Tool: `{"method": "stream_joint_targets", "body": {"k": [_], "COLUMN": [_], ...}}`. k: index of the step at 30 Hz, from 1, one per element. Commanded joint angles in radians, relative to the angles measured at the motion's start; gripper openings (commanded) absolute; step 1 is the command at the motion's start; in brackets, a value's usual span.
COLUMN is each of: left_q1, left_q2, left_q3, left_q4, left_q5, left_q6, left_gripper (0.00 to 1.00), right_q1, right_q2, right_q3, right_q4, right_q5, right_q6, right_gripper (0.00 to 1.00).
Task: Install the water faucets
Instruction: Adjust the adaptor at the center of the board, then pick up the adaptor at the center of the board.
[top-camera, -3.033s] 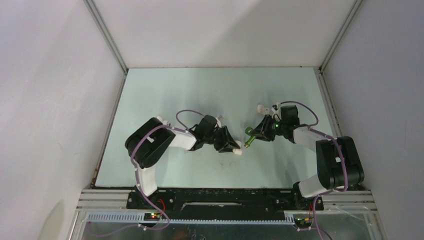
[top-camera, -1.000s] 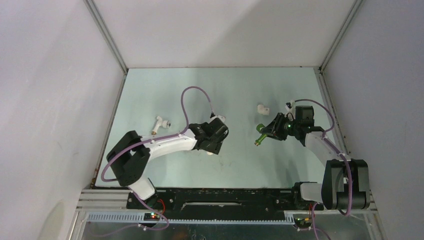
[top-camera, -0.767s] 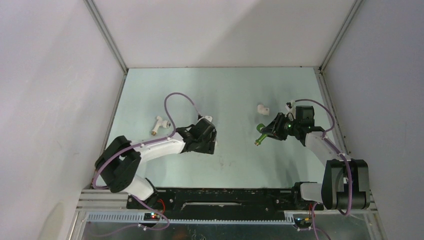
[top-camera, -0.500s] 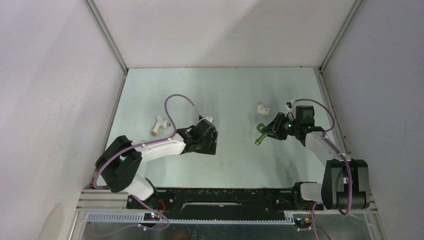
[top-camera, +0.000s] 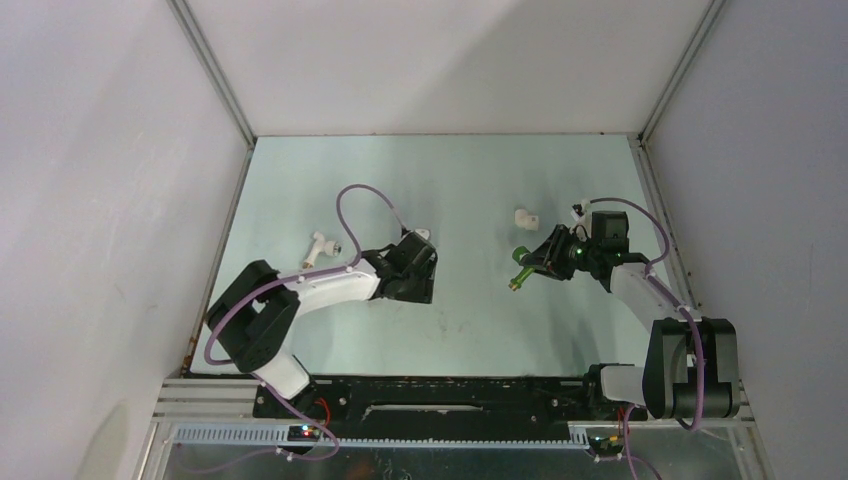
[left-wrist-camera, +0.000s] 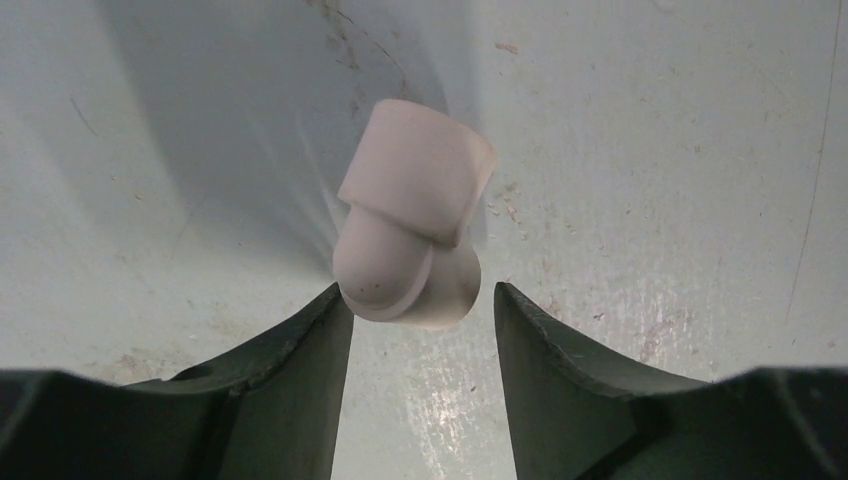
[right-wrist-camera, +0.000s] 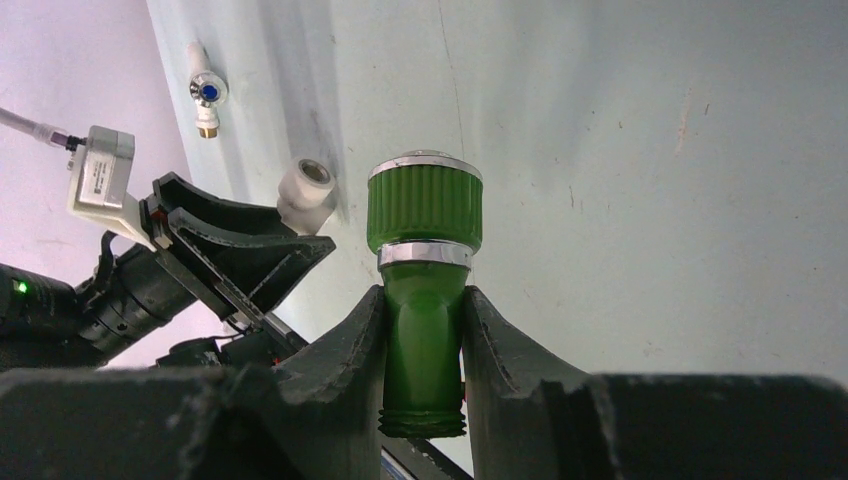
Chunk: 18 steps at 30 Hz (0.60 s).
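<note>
My right gripper (top-camera: 530, 264) is shut on the bright green faucet (right-wrist-camera: 424, 300) and holds it by the body, knob forward, above the table; the faucet also shows in the top view (top-camera: 518, 276). My left gripper (left-wrist-camera: 420, 300) is open, low over the table, its jaws either side of the near end of a short white elbow fitting (left-wrist-camera: 412, 235). From above the left gripper (top-camera: 420, 292) hides that fitting. The white faucet (top-camera: 320, 247) lies on the table left of the left gripper, and shows far off in the right wrist view (right-wrist-camera: 204, 93).
A second white fitting (top-camera: 525, 217) lies on the pale green table (top-camera: 450, 180) behind the right gripper. The left arm's purple cable (top-camera: 360, 200) loops above its wrist. Grey walls close in the table at left, right and back.
Three seconds ago both grippers met at the centre. The right gripper has drawn back right with the green faucet. The left gripper has shifted left and now stands open around the fitting on the table.
</note>
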Motion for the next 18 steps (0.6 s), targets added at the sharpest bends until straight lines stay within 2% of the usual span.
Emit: {"method": "stream_joint_targets", "body": {"k": [1, 10, 14, 18], "left_q1": [0.046, 0.141, 0.169, 0.169], "left_q2": [-0.036, -0.082, -0.083, -0.051], "left_q3": [-0.005, -0.083, -0.099, -0.080], "left_q4": [0.062, 0.193, 0.200, 0.168], "left_q5": [0.024, 0.190, 0.205, 0.211], "left_q6": [-0.033, -0.099, -0.130, -0.127], "left_gripper": [0.61, 0.69, 0.68, 0.62], "right_q1": [-0.003, -0.004, -0.004, -0.003], "right_q2": [0.001, 0.013, 0.013, 0.020], "right_q3": [0.033, 0.033, 0.033, 0.033], "right_q4": [0.033, 0.052, 0.048, 0.052], "right_q5": [-0.024, -0.033, -0.035, -0.035], "right_q6": [-0.005, 0.003, -0.001, -0.002], "right_gripper": [0.00, 0.00, 0.00, 0.00]}}
